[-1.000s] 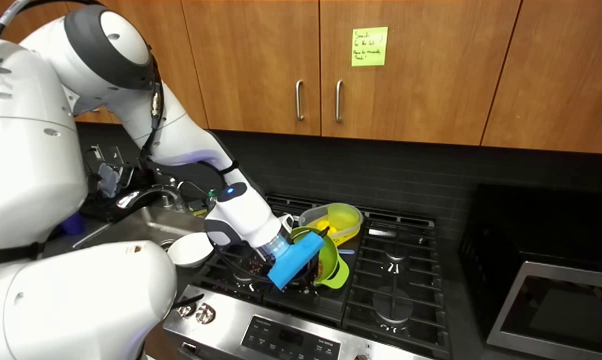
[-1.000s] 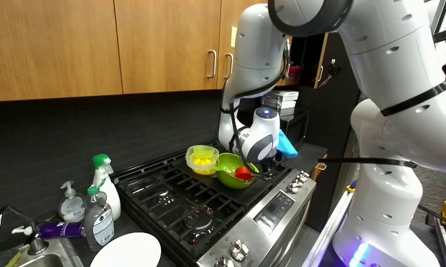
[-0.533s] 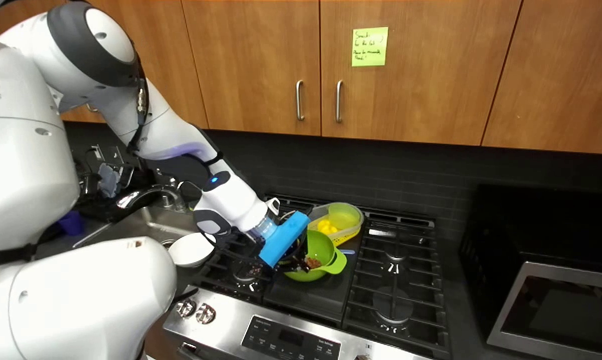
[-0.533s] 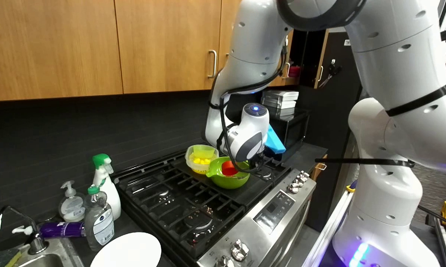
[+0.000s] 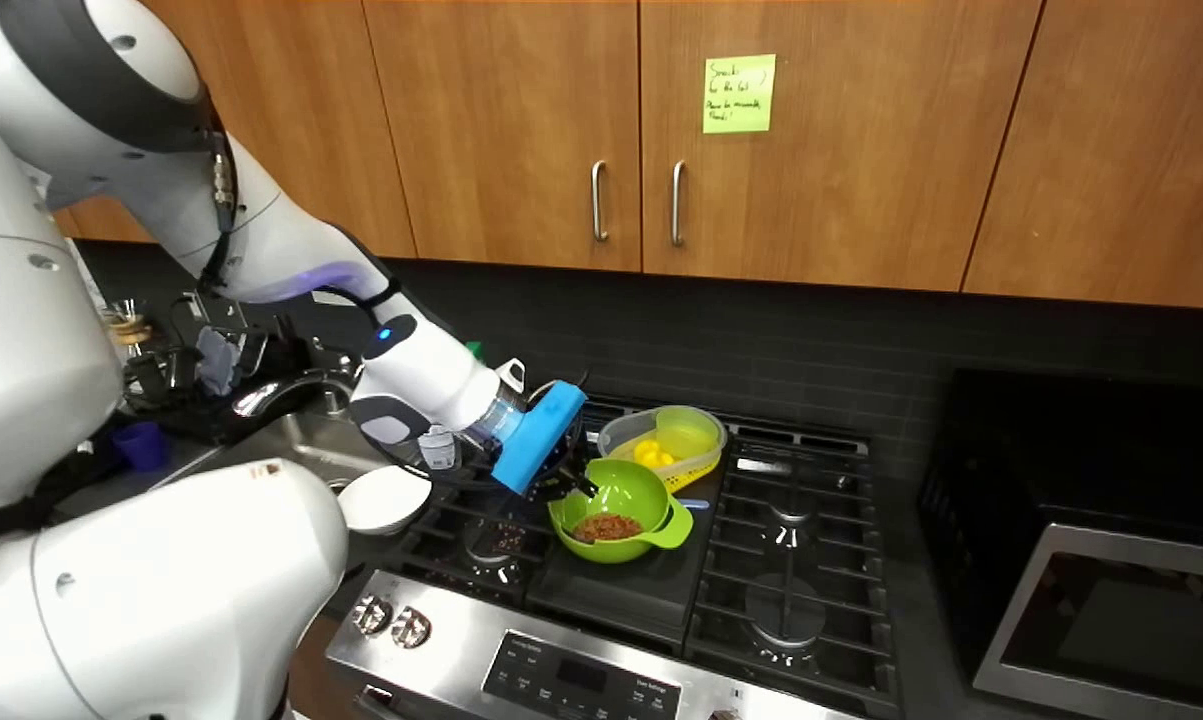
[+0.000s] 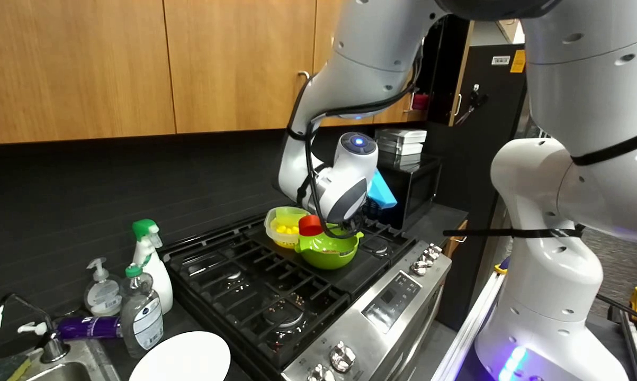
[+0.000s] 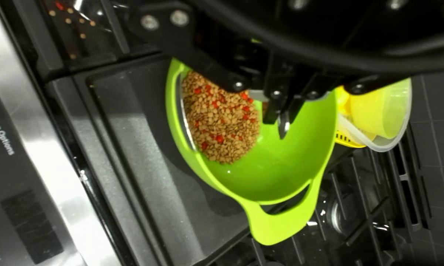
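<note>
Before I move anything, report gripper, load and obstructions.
Gripper shut, holding red cup. Cup aloft near green bowl; brown grains in the bowl. Clear tub close to the bowl, perhaps the likeliest snag.

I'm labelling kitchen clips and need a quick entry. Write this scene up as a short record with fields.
Place: kitchen stove
Pincer: shut, over the green bowl
Held: red cup, seemingly; the grip itself is mostly hidden
Green bowl: on the dark griddle, containing brown grains and red bits
Translucent tub: next to the bowl, yellow pieces inside
Spill: scattered bits around a burner
White dish: near the sink
</note>
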### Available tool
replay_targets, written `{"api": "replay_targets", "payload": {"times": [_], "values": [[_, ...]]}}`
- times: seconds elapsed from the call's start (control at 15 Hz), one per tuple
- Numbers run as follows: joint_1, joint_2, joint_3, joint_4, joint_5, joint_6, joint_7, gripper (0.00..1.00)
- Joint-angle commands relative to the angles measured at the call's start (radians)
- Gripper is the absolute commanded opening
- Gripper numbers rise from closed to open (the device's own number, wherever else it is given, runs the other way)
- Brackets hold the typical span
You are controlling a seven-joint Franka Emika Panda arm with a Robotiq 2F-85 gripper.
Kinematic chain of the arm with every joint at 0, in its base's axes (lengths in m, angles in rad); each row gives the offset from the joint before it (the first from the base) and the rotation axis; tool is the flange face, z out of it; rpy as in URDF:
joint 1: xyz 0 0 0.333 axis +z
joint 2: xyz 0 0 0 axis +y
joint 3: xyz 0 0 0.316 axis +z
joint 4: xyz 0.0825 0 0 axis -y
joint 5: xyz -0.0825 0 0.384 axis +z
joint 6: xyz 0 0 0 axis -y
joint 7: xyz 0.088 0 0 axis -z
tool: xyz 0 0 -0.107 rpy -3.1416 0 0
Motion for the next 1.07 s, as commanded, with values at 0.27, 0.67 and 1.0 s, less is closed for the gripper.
{"api": "replay_targets", "payload": {"times": [0.27, 0.67, 1.0], "values": [[0.33, -0.319, -0.316, -0.247, -0.004, -0.047, -0.125, 0.01], [0.376, -0.516, -0.451, -0.326, -0.218, -0.158, -0.065, 0.01], [0.414, -0.526, -0.519, -0.309, -0.212, -0.127, -0.036, 0.01]]}}
